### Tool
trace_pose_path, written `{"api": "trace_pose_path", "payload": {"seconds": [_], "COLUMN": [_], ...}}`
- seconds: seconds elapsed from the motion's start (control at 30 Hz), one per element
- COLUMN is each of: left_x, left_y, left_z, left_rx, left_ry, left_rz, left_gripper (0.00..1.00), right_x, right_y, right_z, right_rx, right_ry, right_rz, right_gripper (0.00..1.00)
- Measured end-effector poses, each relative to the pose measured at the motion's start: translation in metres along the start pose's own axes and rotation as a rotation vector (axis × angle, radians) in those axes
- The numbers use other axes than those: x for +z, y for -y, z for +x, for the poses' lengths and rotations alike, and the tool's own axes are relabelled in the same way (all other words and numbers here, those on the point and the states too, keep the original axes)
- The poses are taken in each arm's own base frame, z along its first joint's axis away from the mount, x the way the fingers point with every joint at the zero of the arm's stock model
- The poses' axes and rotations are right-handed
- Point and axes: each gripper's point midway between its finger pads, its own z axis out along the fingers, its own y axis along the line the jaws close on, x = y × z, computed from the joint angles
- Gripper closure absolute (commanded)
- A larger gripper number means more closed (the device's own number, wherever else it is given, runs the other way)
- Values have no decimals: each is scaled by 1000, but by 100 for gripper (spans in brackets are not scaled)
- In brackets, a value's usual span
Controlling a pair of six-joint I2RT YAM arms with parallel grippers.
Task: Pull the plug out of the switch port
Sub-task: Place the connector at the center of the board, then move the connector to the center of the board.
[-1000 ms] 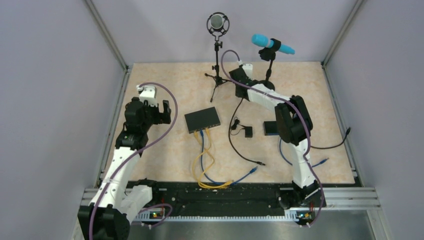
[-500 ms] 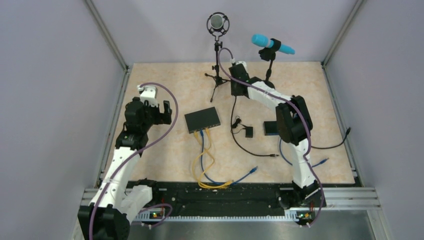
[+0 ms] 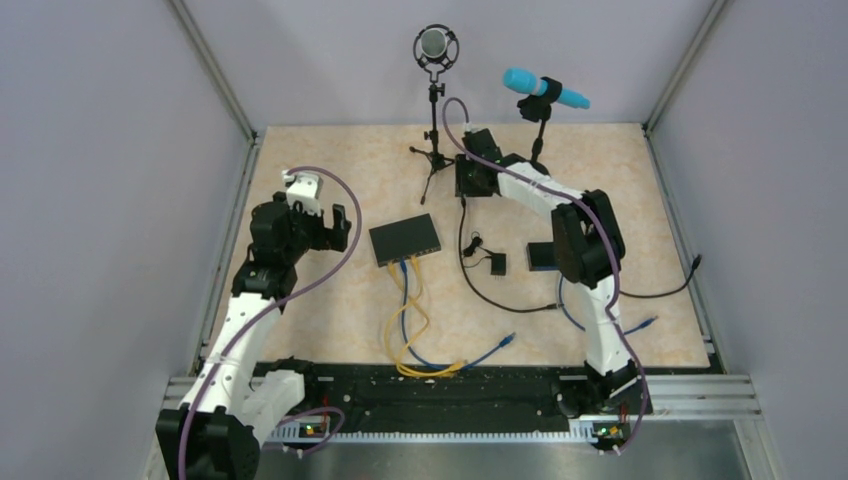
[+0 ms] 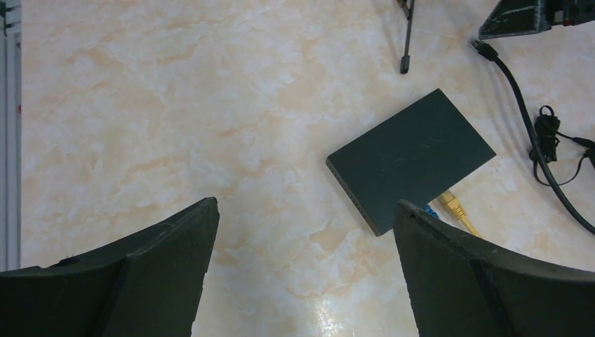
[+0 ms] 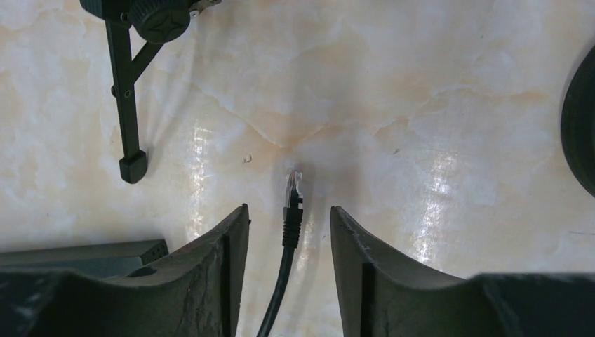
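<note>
Reaching to the far side of the table [image 3: 330, 150], the right arm is seen with the right end effector [image 5: 289, 210] placed between the tripod microphone stand [image 3: 435, 150] and the stand of the blue microphone [image 3: 545, 88]. Its fingers [image 5: 224, 253] are parted, and a black plug [image 5: 292, 191] with a clear tip is framed between them. A strip of table shows on either side of the plug, so nothing is clamped. Whether the plug rests on the table or hangs just above it cannot be told. From the plug a black cable [image 4: 520, 102] is trailed back toward the near side, past a small black adapter [image 3: 497, 263]

The plug is found well apart from the switch [image 3: 405, 240], a flat black box set near the middle of the table. The switch port [image 3: 410, 258] edge is turned toward the arm bases; a yellow connector [image 4: 455, 205] and a blue connector [image 4: 429, 208] are seen seated there, side by side. Single sockets cannot be made out

The left end effector [image 4: 305, 205] is held fully released above bare table to the left of the switch. Nothing is gripped, and its two fingers [image 4: 161, 246] are spread wide, with mostly bare table between them in the wrist view
</note>
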Motion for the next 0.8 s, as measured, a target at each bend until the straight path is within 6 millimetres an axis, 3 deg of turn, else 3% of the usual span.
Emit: {"api": "trace_pose_path", "payload": {"seconds": [0.2,0.3,0.43,0.53,0.67,0.8], "left_x": [2,3,4,4,6,7], "left_y": [9,10,10,10,10,11], "left_z": [-2,0,2,2,5,7], "left_rx": [15,20,30,33,31,29], "left_ry": [15,7,2,2,-9,-16], "left_rz": [55,63,68,69,73,75], "left_gripper": [1,1,1,1,1,1], "right_x": [-13,-44,-112,-142,-145,-133], "right_y": [-4,-2,-2,-10,-31,-32], "right_z": [4,19,52,69,118,168], "right_rx": [21,21,9,-27,-112,-146], "right_ry": [-22,-37,-51,-51,-141,-262], "right_rz": [-47,-81,-182,-254,-314,-304], "right_gripper": [51,51,50,50,51,54]}}
